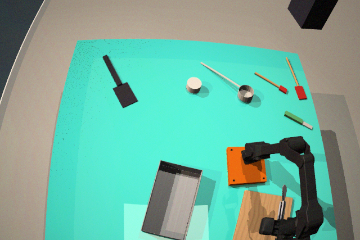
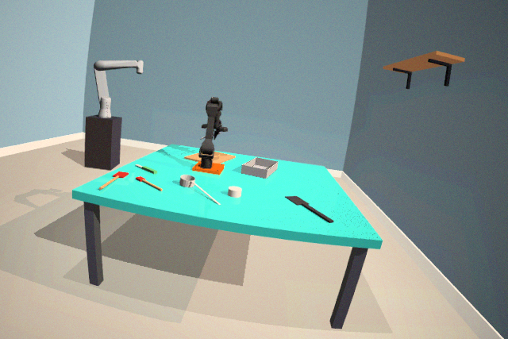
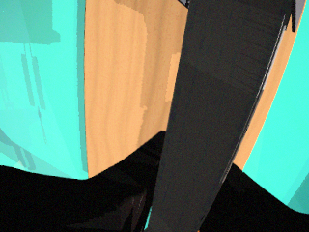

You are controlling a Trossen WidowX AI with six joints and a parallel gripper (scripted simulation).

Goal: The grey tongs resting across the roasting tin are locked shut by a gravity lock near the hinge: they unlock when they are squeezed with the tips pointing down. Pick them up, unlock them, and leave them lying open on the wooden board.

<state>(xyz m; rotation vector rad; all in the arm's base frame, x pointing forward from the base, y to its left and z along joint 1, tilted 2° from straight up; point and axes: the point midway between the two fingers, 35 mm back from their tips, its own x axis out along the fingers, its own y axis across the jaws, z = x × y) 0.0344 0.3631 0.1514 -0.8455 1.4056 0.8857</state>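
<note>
The grey tongs point(image 1: 280, 208) point(image 3: 217, 92) are off the roasting tin, held in the air above the right part of the wooden board point(image 1: 266, 198) point(image 2: 227, 158) point(image 3: 111, 97). Their arms look close together in the top view; whether the lock is engaged cannot be told. In the wrist view they are a broad dark bar running up the picture. My gripper point(image 1: 279, 224) point(image 3: 181, 141) is shut on the tongs, well above the board; its wrist partly hides them. The roasting tin point(image 1: 151, 197) point(image 2: 253, 171) stands empty, left of the board in the top view.
The arm's orange base plate point(image 1: 235, 167) point(image 2: 209, 169) is beside the board. Farther off lie a black spatula point(image 1: 125, 95), a white cylinder point(image 1: 193, 84), a long-handled pan point(image 1: 245, 94), two red-headed tools and a green-handled tool point(image 1: 293, 117).
</note>
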